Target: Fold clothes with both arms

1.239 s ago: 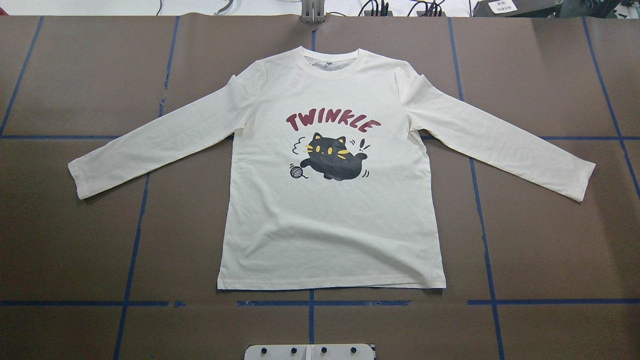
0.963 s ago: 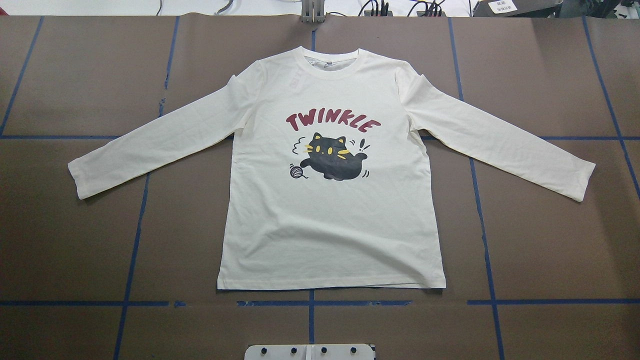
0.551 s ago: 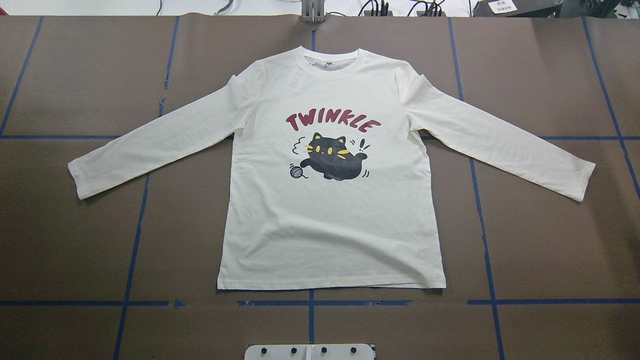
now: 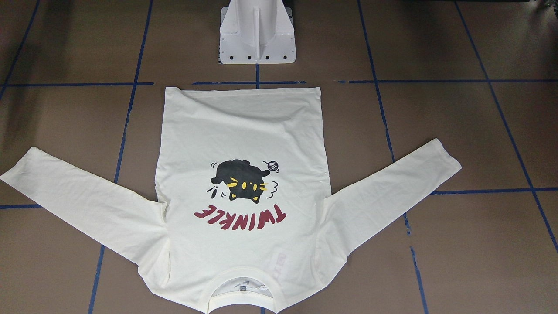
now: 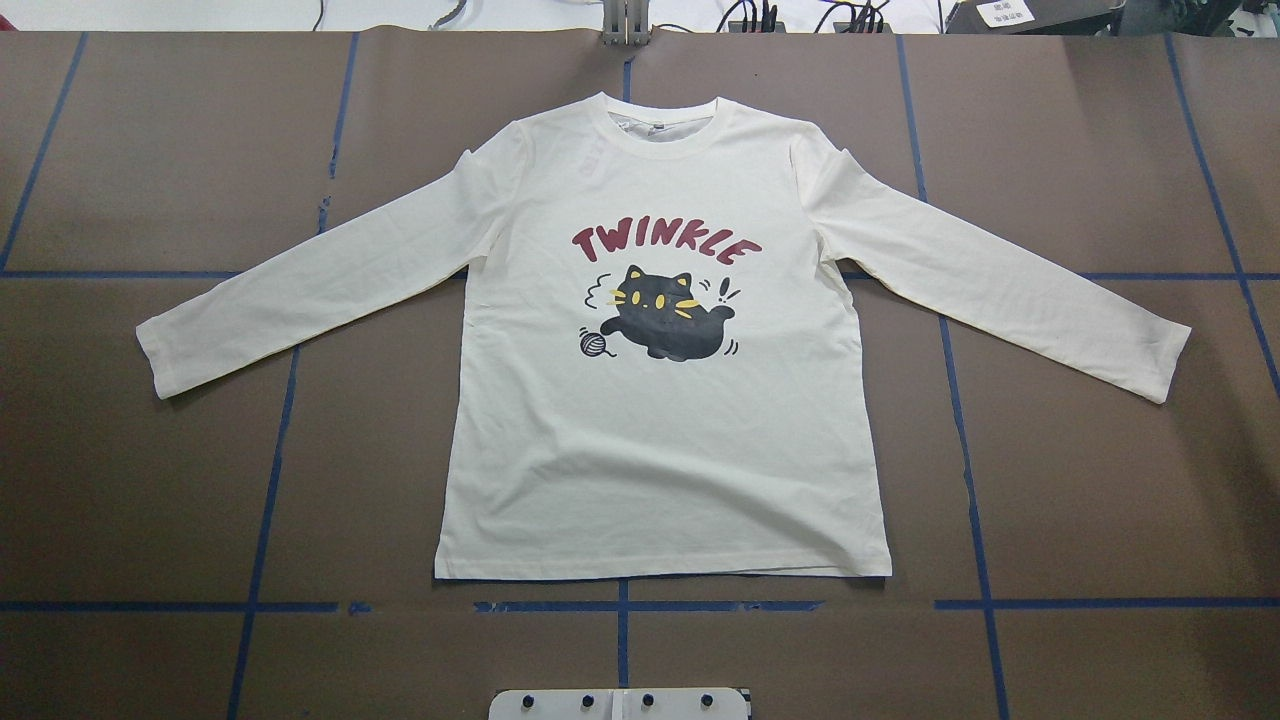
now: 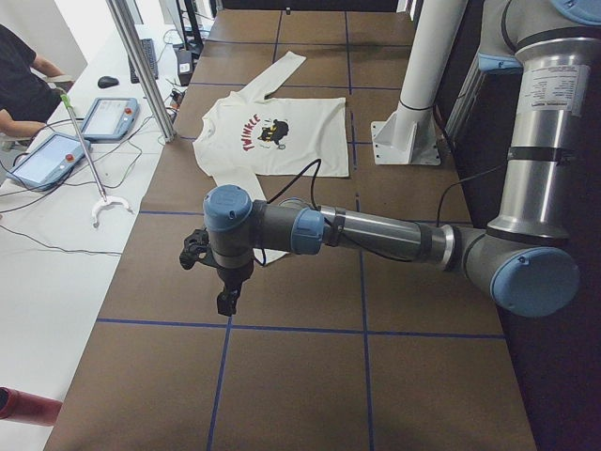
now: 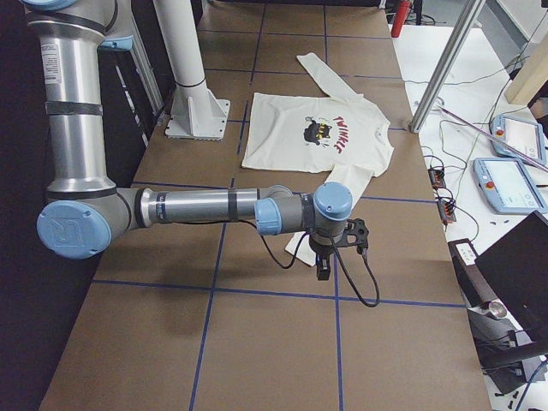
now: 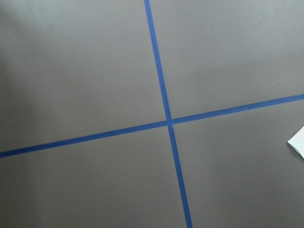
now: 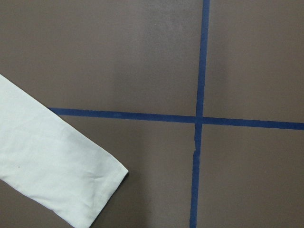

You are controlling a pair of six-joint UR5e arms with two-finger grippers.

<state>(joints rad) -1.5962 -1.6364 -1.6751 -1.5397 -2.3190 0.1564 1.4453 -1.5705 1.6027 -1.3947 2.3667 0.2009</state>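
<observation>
The cream long-sleeved T-shirt (image 5: 660, 450) lies flat, print up, in the middle of the brown table, both sleeves spread out; it also shows in the front-facing view (image 4: 244, 131). My left gripper (image 6: 225, 301) hangs over the table beyond the left sleeve's cuff; only the side view shows it, so I cannot tell if it is open or shut. My right gripper (image 7: 323, 270) hangs just past the right sleeve's cuff (image 9: 57, 175), likewise impossible to judge. A corner of the left cuff (image 8: 298, 142) shows in the left wrist view.
The white pedestal base (image 4: 257, 39) stands at the robot's side of the table. Blue tape lines (image 5: 620, 606) grid the brown surface. A metal post (image 6: 141, 66) and tablets (image 6: 47, 160) stand on the operators' side, with a person (image 6: 19, 75) seated there.
</observation>
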